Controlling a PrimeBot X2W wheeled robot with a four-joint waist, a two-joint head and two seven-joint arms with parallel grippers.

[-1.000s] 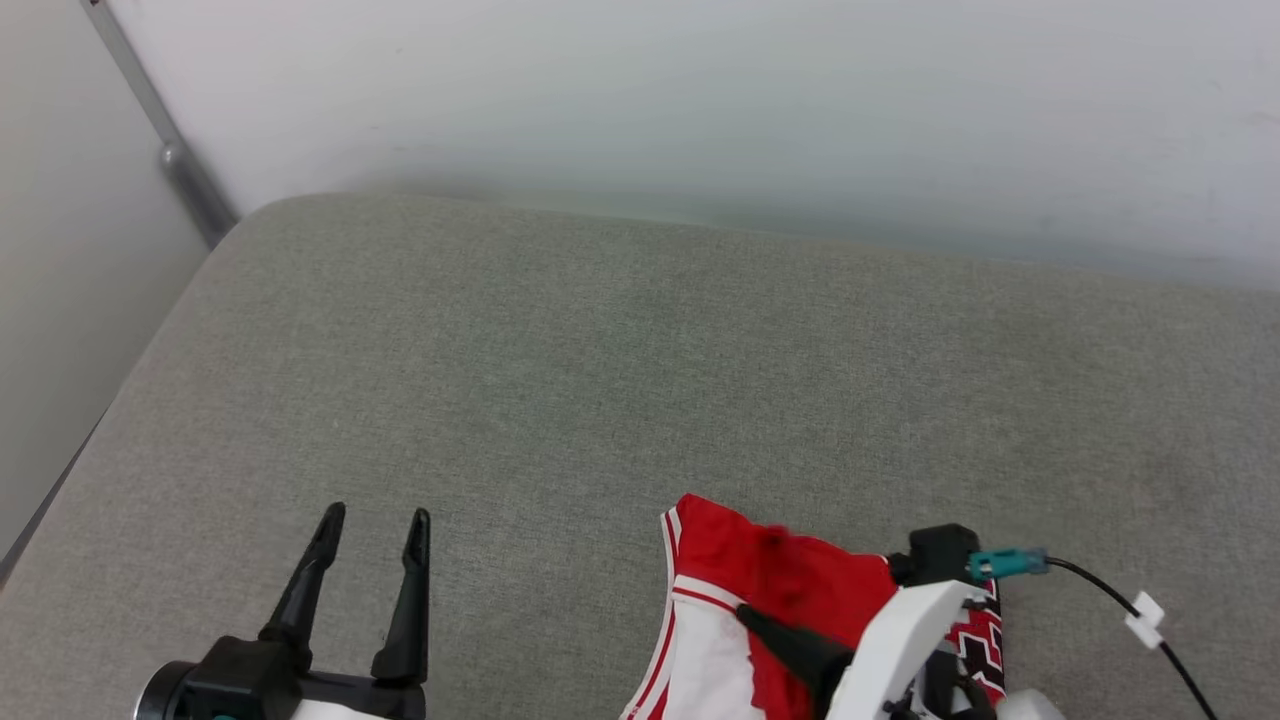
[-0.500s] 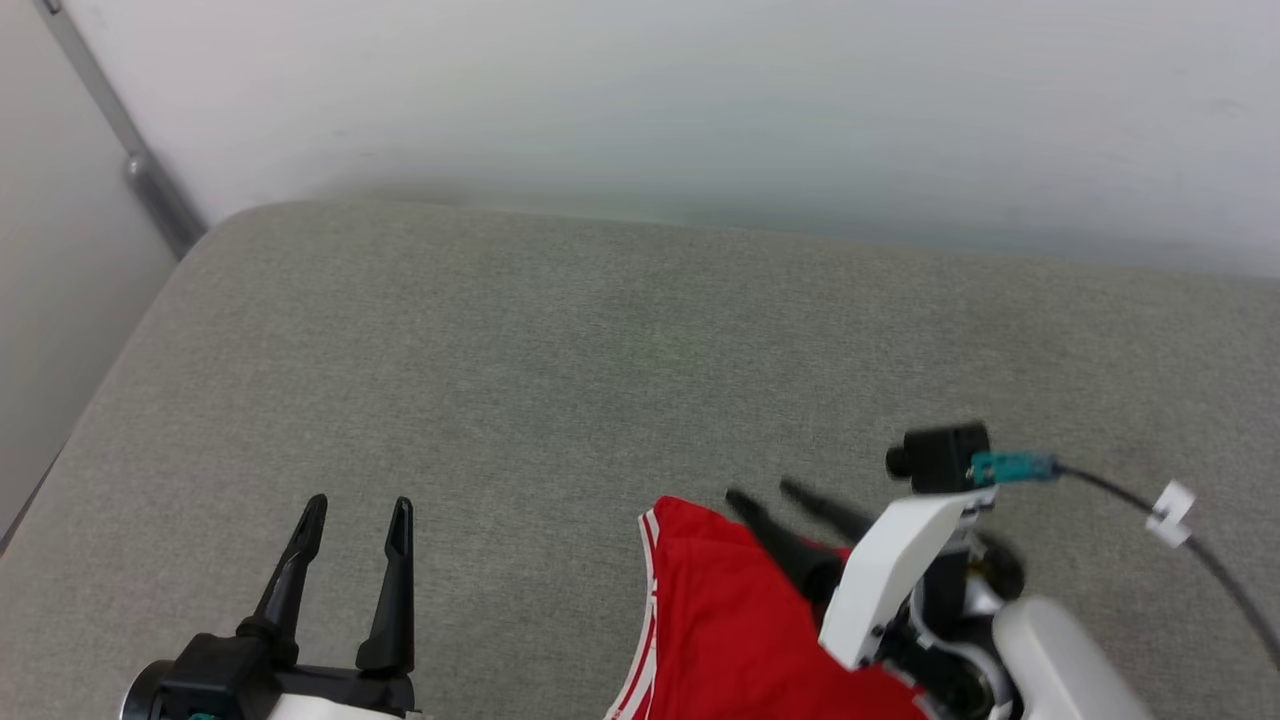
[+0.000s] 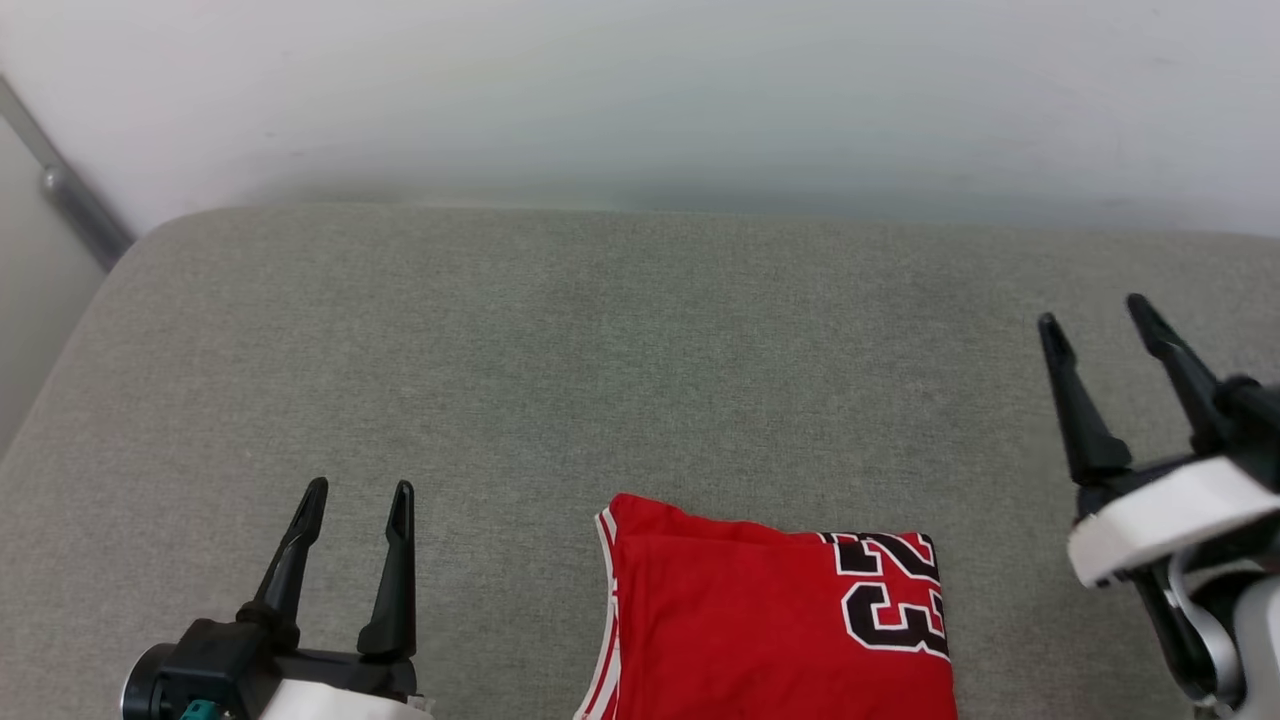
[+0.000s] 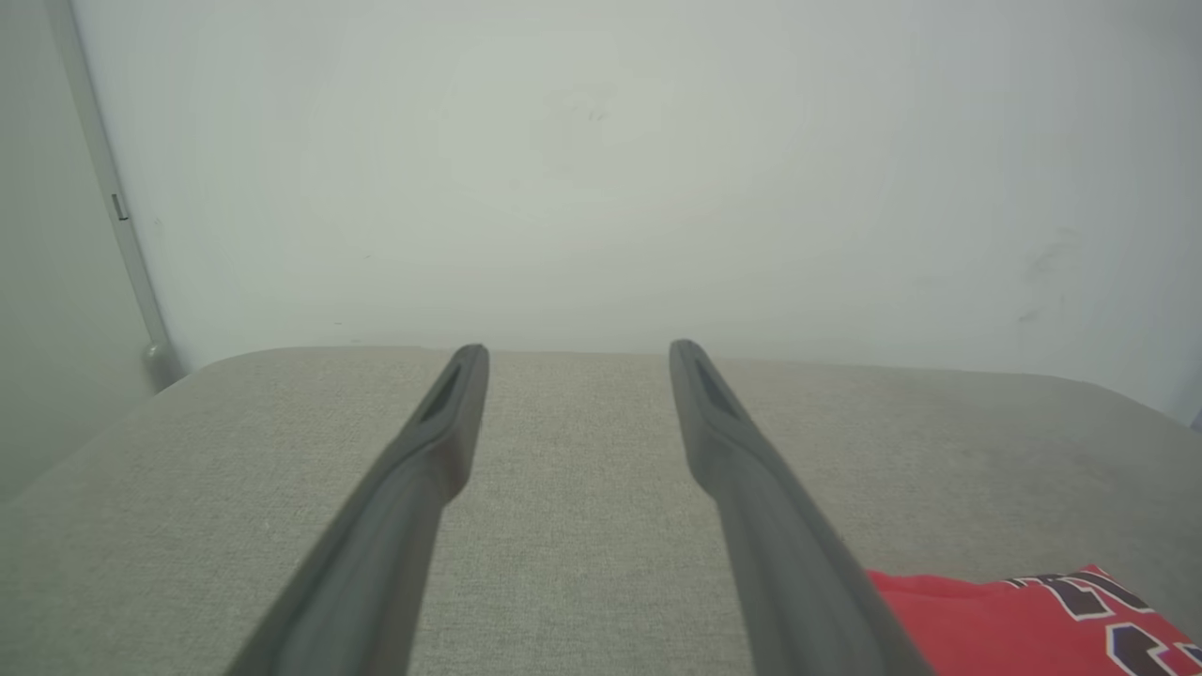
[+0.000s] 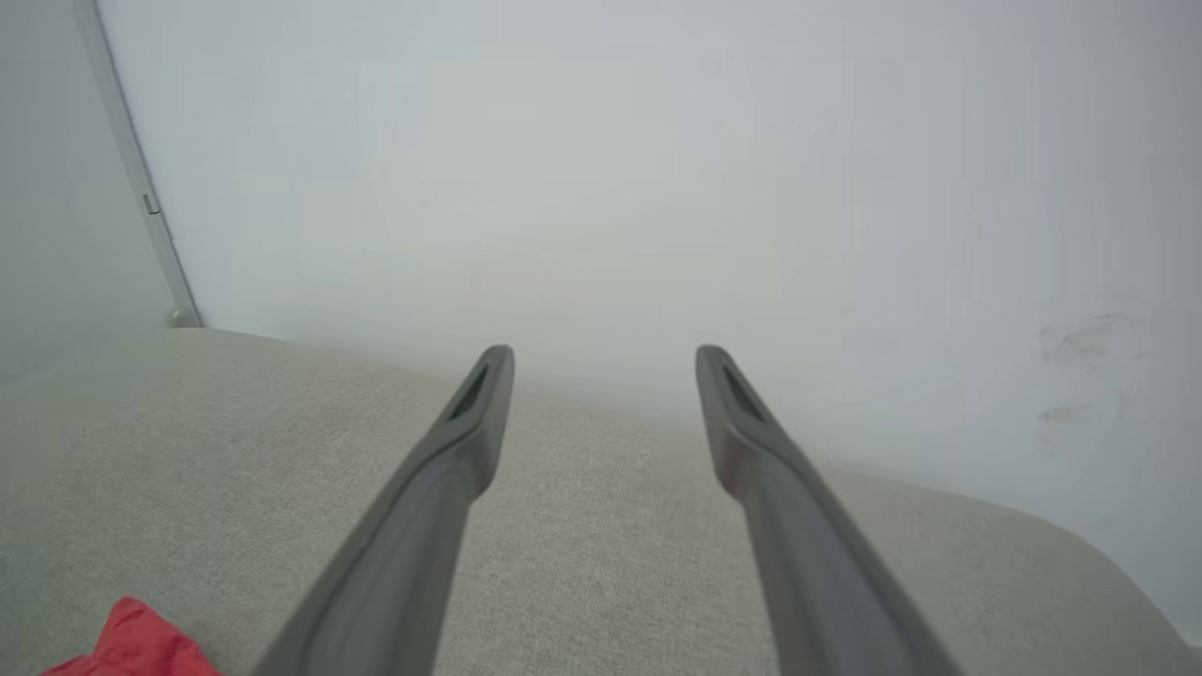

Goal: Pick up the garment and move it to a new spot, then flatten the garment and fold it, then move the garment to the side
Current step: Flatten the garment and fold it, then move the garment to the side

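Red garment (image 3: 770, 625) folded flat, black-and-white "23" at its right, striped trim along left edge

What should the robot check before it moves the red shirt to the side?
1. The shirt folded flat: ok, a neat rectangle with the number on top.
2. The left gripper open and empty: ok.
3. The right gripper open and empty: ok, clear of the shirt.
4. Room on the cushion beside the shirt: ok, grey fabric on both sides.
5. The shirt's near edge tidy: cannot tell, the head view cuts it off.
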